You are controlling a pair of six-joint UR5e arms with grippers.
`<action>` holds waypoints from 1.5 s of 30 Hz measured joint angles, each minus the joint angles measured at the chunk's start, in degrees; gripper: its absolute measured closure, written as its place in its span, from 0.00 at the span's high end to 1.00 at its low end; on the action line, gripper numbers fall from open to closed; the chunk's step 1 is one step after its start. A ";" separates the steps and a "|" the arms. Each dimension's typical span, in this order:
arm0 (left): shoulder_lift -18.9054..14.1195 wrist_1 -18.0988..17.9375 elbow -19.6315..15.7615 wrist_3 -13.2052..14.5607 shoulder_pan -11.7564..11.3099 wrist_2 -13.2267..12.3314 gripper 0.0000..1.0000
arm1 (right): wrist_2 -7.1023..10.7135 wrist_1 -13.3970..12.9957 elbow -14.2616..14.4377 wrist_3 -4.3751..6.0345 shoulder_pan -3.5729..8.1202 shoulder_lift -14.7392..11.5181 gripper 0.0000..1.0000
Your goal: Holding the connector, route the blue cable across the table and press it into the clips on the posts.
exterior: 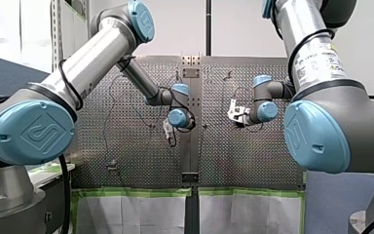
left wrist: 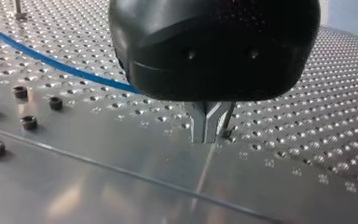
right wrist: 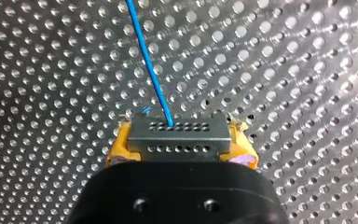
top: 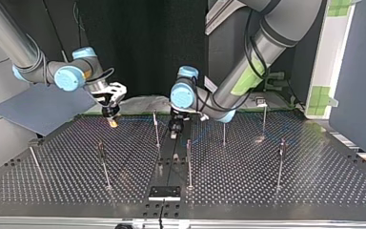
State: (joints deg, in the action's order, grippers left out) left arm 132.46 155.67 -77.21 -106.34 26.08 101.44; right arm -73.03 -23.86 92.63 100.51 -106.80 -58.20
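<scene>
Table [top: 314,162]: shiny metal with holes, thin posts [top: 189,162].
My right gripper [right wrist: 182,140]: yellow pads [right wrist: 119,147] squeeze the connector [right wrist: 179,134].
Cable [right wrist: 150,70]: blue, runs from the connector, ahead of that gripper.
My left gripper [left wrist: 208,130]: fingers closed together.

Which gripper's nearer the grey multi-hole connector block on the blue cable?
Right. My right gripper clamps the connector block between yellow pads; my left gripper is apart, low over the perforated table.
</scene>
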 joint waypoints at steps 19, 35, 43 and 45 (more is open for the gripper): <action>-0.01 4.67 0.07 3.79 1.41 1.41 0.95 | 0.16 0.44 -0.36 -0.36 1.19 0.04 0.00; -1.41 12.50 -1.11 5.71 4.88 6.25 1.00 | 0.12 2.41 -0.27 -2.88 0.94 0.05 0.00; -4.76 11.52 -4.26 5.58 9.48 10.96 1.00 | 0.15 3.38 -0.24 -3.27 1.37 0.05 0.00; -5.43 11.24 -5.13 5.61 10.50 11.81 1.00 | 0.16 3.46 -0.22 -3.32 1.47 0.05 0.00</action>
State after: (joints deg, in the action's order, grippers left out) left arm 127.03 166.91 -82.33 -100.73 36.58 113.25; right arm -72.87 -20.40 92.41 97.19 -105.33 -58.16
